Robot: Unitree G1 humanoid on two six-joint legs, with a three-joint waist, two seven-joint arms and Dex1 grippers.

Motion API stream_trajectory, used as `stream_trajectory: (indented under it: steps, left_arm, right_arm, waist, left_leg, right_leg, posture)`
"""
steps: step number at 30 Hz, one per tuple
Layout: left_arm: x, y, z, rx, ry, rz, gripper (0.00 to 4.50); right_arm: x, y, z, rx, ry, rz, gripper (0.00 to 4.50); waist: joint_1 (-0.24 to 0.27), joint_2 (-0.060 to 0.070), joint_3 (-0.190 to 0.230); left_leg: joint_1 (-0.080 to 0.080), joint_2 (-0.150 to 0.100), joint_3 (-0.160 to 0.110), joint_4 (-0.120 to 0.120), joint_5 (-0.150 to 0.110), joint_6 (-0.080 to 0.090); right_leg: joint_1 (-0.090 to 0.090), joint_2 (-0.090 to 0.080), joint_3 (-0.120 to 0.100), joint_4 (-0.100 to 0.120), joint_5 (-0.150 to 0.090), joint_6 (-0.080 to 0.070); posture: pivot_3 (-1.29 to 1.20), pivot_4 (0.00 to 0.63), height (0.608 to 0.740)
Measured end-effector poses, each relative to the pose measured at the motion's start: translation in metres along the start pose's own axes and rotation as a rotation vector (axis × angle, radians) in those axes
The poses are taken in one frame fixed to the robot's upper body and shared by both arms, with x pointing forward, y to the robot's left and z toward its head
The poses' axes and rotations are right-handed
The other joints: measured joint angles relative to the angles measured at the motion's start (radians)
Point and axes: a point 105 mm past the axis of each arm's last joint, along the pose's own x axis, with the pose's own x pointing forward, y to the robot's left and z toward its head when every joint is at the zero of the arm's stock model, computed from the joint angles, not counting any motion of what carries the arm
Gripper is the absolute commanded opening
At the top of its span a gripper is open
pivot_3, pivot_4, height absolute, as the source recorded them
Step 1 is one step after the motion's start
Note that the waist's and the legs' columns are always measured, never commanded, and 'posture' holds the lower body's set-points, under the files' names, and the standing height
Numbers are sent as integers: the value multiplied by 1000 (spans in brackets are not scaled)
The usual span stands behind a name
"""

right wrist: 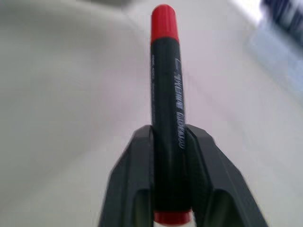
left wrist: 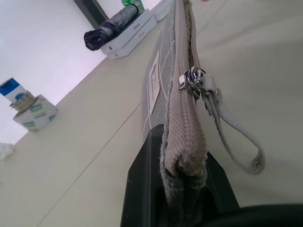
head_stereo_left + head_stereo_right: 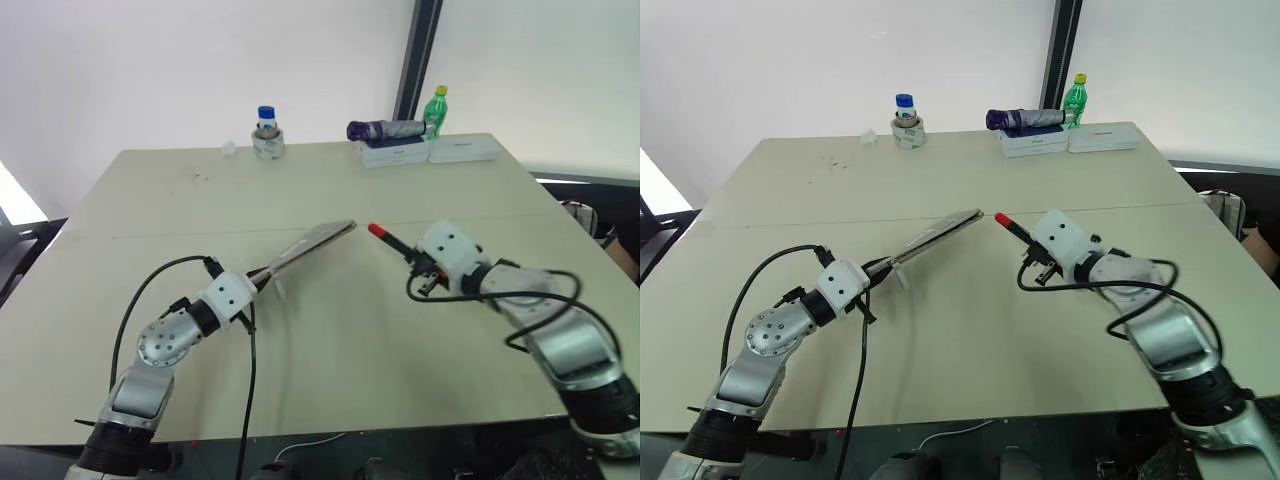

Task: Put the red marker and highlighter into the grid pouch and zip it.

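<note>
Beige table (image 3: 330,330): left gripper (image 3: 262,280) is pinching grid pouch (image 3: 312,240) aloft by its end; right gripper (image 3: 412,256) is clamping red marker (image 3: 388,238), red tip pointing toward the pouch's far end, just apart.

Beige table (image 3: 330,350) with a seam line across the middle; far edge holds a tape roll (image 3: 267,146) with a blue-capped bottle (image 3: 265,118) standing in it; to its right two flat white boxes (image 3: 430,151) side by side — folded purple umbrella (image 3: 385,129) lying on the left one; green bottle (image 3: 435,109) behind them; small white scrap (image 3: 229,148) just left of the roll.
</note>
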Motion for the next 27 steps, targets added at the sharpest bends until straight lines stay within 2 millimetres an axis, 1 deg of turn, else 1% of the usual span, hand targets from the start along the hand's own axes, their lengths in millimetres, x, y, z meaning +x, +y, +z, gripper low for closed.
stream_trajectory:
  steps: [3, 7, 9, 21, 27]
  left_arm:
    - [2, 1, 3, -2, -15, -20, 0]
    - [1, 1, -3, -14, 4, -40, 0]
    - [2, 1, -3, -14, 3, -44, 0]
    - [4, -5, -2, -18, -2, -68, 0]
    - [4, -7, -1, -16, -6, -83, 0]
  right_arm:
    - [-4, 5, 9, -82, -48, 69, 368]
    - [-4, 9, 13, -161, -64, 102, 368]
    - [-3, 13, 12, -179, -62, 119, 368]
    - [0, 9, 2, -209, -16, 101, 368]
    - [2, 13, -1, -249, 3, 123, 368]
  waist:
    - [5, 0, 0]
    - [9, 0, 0]
    - [9, 0, 0]
    - [10, 0, 0]
    - [10, 0, 0]
  left_leg:
    - [0, 0, 0, 0, 0, 0]
    - [0, 0, 0, 1, 1, 0]
    - [0, 0, 0, 1, 1, 0]
    - [0, 0, 0, 1, 1, 0]
    - [0, 0, 0, 1, 1, 0]
  right_leg:
    - [0, 0, 0, 1, 0, 0]
    - [1, 0, 0, 1, 0, 0]
    - [1, 0, 0, 0, 0, 0]
    - [1, -1, 0, 0, 0, 0]
    - [1, -1, 0, 0, 0, 0]
  posture:
    - [0, 150, 740]
    - [0, 150, 740]
    - [0, 150, 740]
    - [0, 150, 740]
    - [0, 150, 740]
